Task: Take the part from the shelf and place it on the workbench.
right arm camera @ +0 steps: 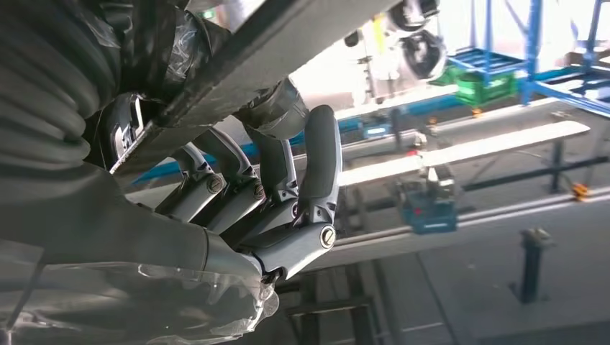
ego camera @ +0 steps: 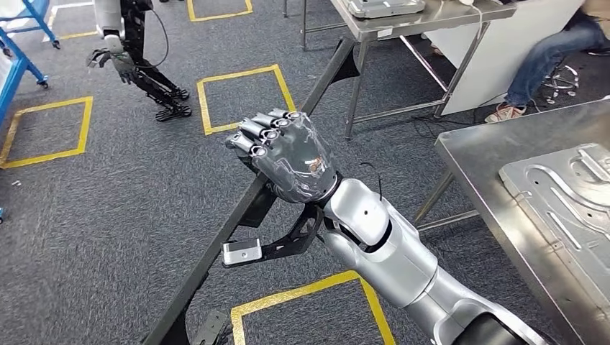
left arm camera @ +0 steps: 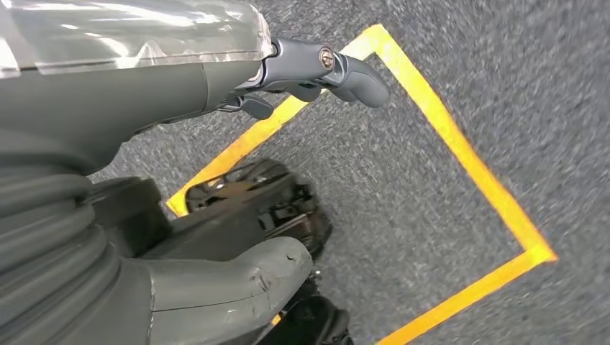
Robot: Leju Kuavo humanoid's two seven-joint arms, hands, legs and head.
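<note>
My right hand (ego camera: 284, 154) is raised in the middle of the head view and grips the part, a long black bar (ego camera: 198, 280). The bar runs slantwise from the lower left up toward the far steel table. In the right wrist view the fingers (right arm camera: 288, 187) curl around the dark bar (right arm camera: 288, 43), which crosses above them. The workbench (ego camera: 489, 165), a steel table, stands to the right of the hand, apart from the bar. My left hand (left arm camera: 237, 79) hangs over the carpet with its fingers apart and nothing in it.
A grey stamped metal panel (ego camera: 568, 194) lies on the workbench. Beyond stands a second steel table (ego camera: 410, 21), with a seated person (ego camera: 547, 50) at the far right. Another robot (ego camera: 129, 57) stands at the far left. Yellow tape squares (ego camera: 244, 97) mark the grey carpet.
</note>
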